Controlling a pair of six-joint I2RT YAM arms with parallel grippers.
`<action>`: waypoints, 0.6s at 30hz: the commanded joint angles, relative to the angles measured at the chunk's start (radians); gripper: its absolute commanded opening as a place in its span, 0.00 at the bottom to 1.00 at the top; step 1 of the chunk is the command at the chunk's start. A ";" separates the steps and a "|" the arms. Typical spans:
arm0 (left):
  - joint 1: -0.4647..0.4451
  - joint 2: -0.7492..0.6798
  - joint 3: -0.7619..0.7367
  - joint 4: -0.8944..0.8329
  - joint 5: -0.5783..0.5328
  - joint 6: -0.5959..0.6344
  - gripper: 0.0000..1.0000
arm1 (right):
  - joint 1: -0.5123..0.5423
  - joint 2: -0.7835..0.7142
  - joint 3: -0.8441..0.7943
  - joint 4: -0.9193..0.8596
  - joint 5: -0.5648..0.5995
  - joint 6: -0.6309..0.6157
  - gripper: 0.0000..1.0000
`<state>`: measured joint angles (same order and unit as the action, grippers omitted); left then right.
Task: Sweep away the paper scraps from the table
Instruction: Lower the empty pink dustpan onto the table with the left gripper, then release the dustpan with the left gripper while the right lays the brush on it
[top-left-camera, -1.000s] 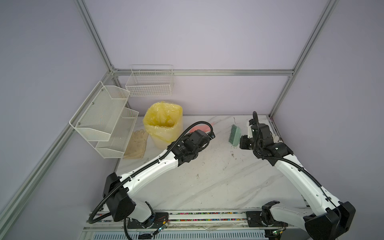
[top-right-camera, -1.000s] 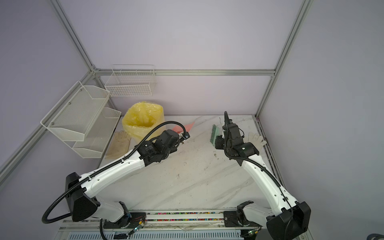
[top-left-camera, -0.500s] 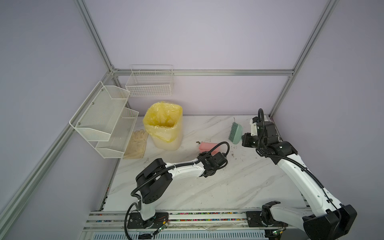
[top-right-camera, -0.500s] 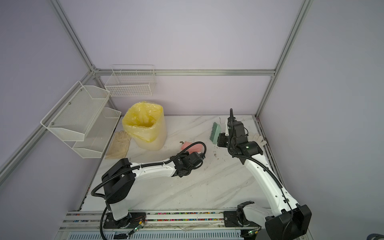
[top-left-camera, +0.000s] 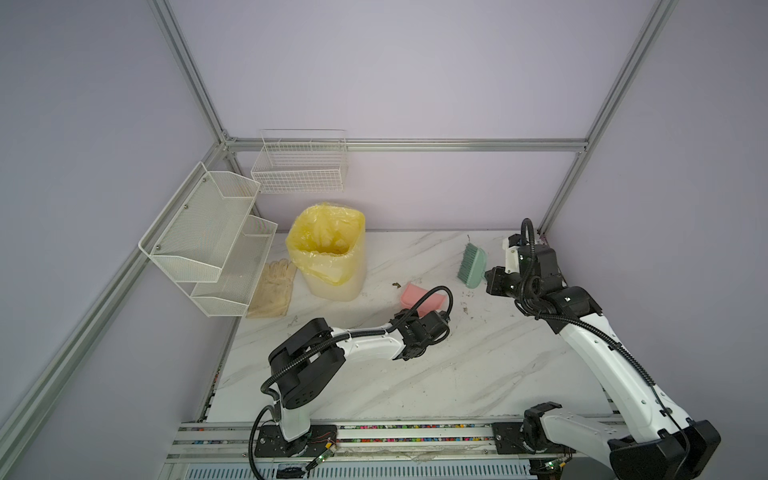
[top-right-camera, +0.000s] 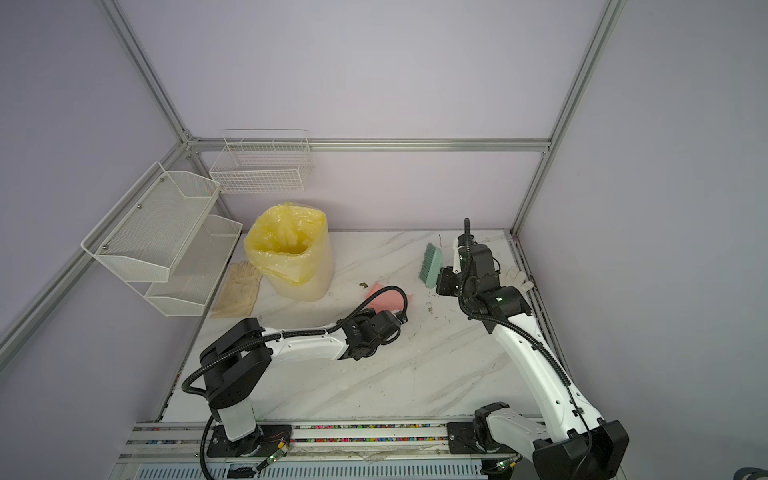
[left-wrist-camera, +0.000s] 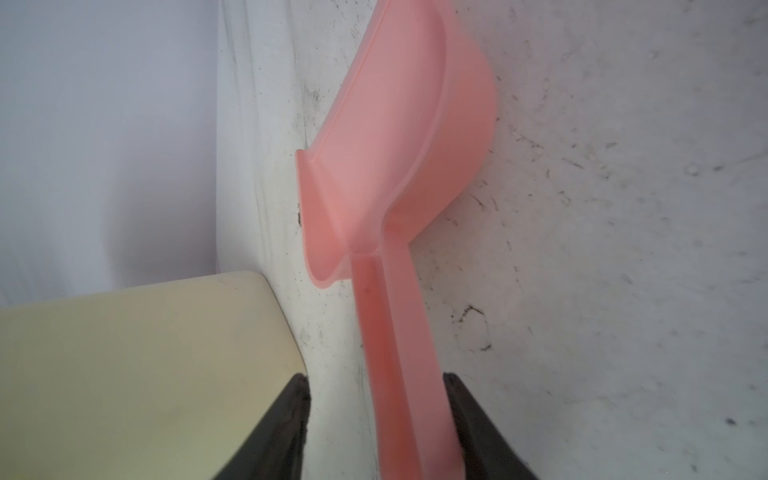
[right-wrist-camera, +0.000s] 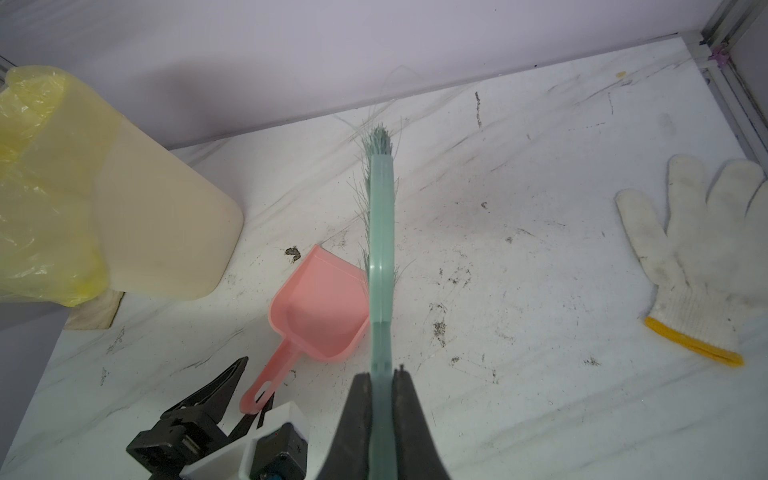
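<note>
The pink dustpan (right-wrist-camera: 320, 303) lies flat, handle pointing back at my low, spread left gripper (left-wrist-camera: 376, 380); my right gripper (right-wrist-camera: 381, 374), up high, clamps the green brush (right-wrist-camera: 380, 232).

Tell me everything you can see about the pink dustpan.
The pink dustpan looks like smooth, slightly translucent plastic: a shallow scoop with raised walls and a straight handle with a hole at its end. It lies flat and empty on the table, near the bin. The left gripper stands open around its handle.

Pale lilac walls (top-left-camera: 415, 75), aluminium frame rails (top-left-camera: 457, 145), white mesh shelves (top-left-camera: 199, 237), wire basket (top-left-camera: 300, 168) apparently hung from rail, even light.
</note>
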<state>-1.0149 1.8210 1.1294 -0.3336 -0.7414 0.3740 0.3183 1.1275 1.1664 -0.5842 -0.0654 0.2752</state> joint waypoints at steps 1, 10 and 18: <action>0.002 -0.055 -0.041 0.036 0.028 -0.039 0.64 | -0.008 -0.013 -0.012 0.000 -0.007 0.001 0.00; 0.004 -0.131 -0.046 0.022 0.052 -0.087 1.00 | -0.008 -0.012 -0.018 0.003 -0.013 0.002 0.00; 0.036 -0.218 -0.044 -0.021 0.122 -0.178 1.00 | -0.009 -0.011 -0.020 0.015 -0.048 -0.001 0.00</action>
<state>-1.0008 1.6630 1.1133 -0.3405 -0.6712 0.2741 0.3141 1.1275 1.1538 -0.5846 -0.0872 0.2760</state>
